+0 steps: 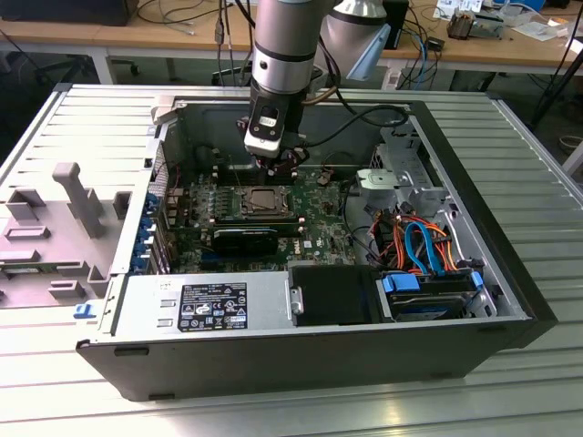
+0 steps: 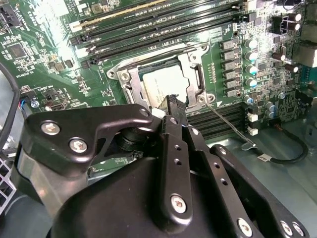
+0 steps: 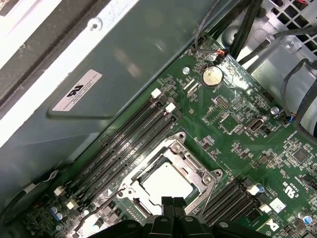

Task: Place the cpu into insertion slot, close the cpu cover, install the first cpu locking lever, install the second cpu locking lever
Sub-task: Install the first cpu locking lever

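While the cpu lies under the cpu cover, the end effector, clenched and seemingly empty, hangs above.

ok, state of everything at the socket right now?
cpu: seated in the insertion slot.
cpu cover: closed over the cpu.
locking lever: swung out, looks unlatched.
gripper: shut, at the slot's edge.
computer case: side open.
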`<state>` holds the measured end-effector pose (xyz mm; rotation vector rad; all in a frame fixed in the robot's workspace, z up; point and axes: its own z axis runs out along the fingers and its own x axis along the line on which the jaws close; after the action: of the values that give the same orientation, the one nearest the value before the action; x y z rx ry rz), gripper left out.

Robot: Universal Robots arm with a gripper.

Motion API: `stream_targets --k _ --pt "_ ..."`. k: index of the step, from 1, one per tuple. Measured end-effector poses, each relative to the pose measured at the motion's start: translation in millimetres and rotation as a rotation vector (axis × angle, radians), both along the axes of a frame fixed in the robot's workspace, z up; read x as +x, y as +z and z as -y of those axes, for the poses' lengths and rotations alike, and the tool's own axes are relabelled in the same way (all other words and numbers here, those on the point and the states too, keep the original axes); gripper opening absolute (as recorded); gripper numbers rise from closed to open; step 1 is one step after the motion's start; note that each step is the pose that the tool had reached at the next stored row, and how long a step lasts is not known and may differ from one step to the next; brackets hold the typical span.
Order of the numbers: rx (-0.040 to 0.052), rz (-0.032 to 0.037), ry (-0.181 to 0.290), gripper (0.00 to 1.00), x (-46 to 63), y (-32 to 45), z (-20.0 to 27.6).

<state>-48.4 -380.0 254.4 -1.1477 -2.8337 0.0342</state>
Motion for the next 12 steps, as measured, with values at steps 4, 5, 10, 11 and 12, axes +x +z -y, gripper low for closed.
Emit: stream_targets --k 4,5,10,11,12 --pt "0.0004 0.0 0.006 0.11 0.0 0.0 0.0" --pt "0.0004 0.0 0.007 0.11 0.0 0.0 0.0" --pt "0.0018 0.0 0.009 0.11 -0.1 -0.1 -0.1" --pt "0.002 0.0001 0.01 0.11 0.0 -0.1 0.0" --pt "0.0022 0.0 0.011 0.11 -0.1 -0.1 0.0"
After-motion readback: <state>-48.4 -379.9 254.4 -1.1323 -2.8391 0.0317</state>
